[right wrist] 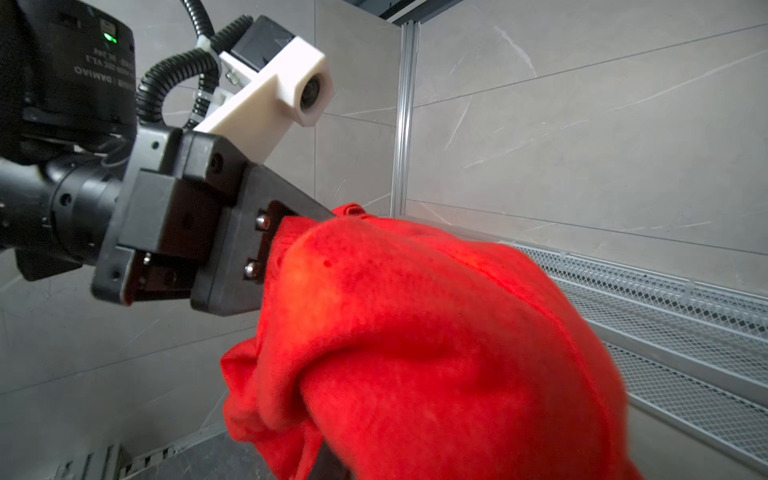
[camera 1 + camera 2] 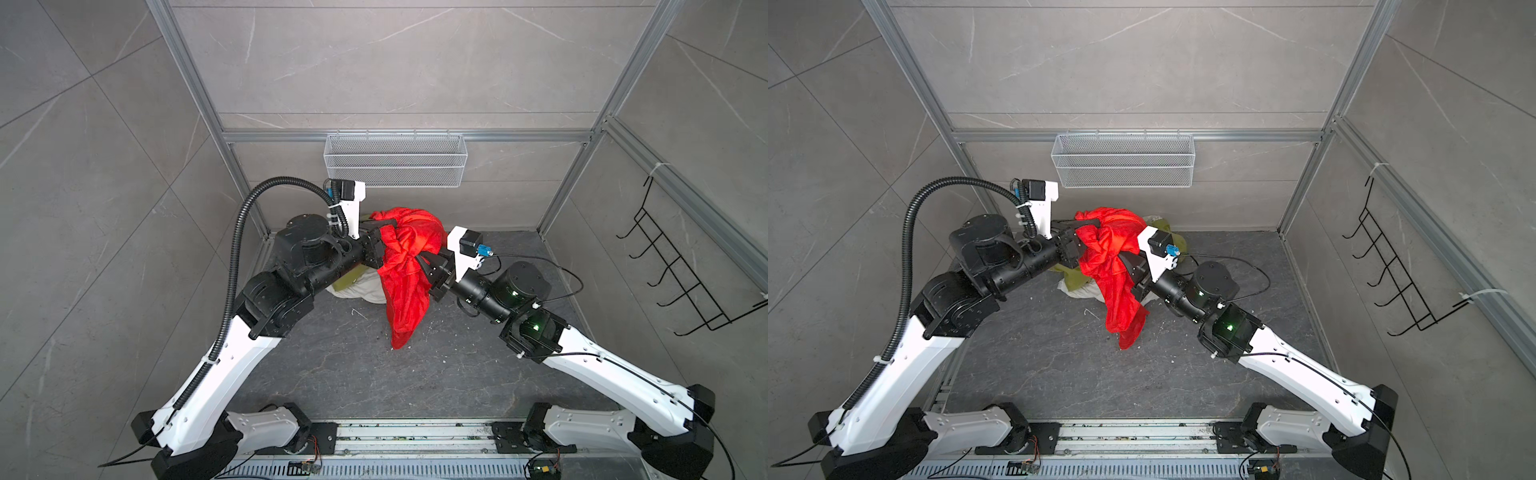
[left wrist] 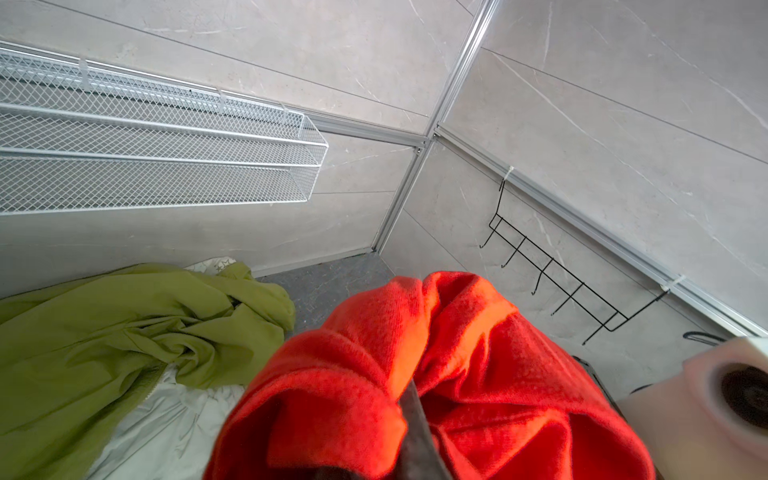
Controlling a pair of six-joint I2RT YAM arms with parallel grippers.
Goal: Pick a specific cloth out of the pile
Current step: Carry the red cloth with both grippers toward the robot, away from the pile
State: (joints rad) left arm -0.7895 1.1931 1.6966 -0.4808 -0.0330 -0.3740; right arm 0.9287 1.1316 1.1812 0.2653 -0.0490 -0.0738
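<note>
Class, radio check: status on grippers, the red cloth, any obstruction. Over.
Grippers: left gripper and right gripper shut on red cloth. Cloth bunched between them, tail hanging, lifted above green cloth and white cloth. Nothing blocking.

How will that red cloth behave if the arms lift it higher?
Probably floppy: the red cloth bunches between the left gripper and right gripper while its tail hangs limp toward the floor. Likely light, since it drapes in thin folds. Its fuzzy surface suggests it won't slip easily.
</note>
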